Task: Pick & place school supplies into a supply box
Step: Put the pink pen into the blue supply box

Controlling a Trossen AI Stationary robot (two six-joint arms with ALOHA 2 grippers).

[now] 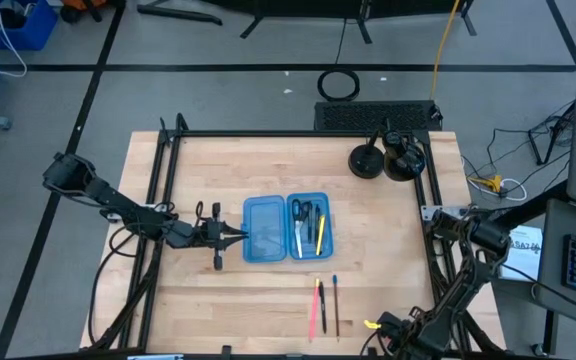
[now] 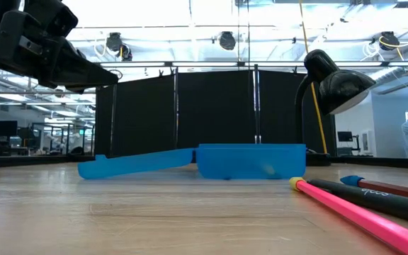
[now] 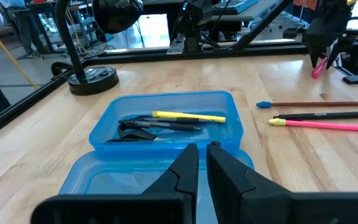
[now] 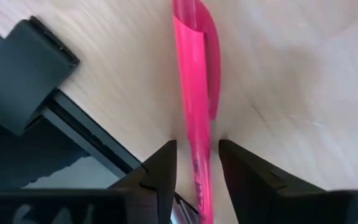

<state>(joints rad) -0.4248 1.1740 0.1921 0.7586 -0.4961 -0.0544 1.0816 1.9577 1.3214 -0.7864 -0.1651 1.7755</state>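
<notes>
On the left, the left gripper (image 3: 202, 147) hovers well above the table, at the outer left edge of the empty, flat-lying half of the supply box (image 1: 263, 230), its two fingers drawn almost together with only a narrow slit between them and nothing in it. The translucent blue box lies open near the middle of the table (image 1: 388, 270), and its right half holds the black-handled scissors (image 1: 296, 212), a yellow pen (image 1: 320, 232) and some dark pens beside them. Nearer the front edge, apart from the box, three supplies lie side by side on the wood: a pink pen with a yellow tip (image 1: 315, 305), a black pen (image 1: 323, 308) and a blue-tipped pencil (image 1: 335, 300). The black pen carries a short pale print along its barrel, which we cannot read. At the table's front right corner the right gripper (image 4: 196, 146) sits low over the wood with another pink pen (image 4: 194, 93) running between its fingers – the fingers stand parted, with a thin gap on each side of the barrel. We see small lettering on that barrel too, but it is too blurred to read.
</notes>
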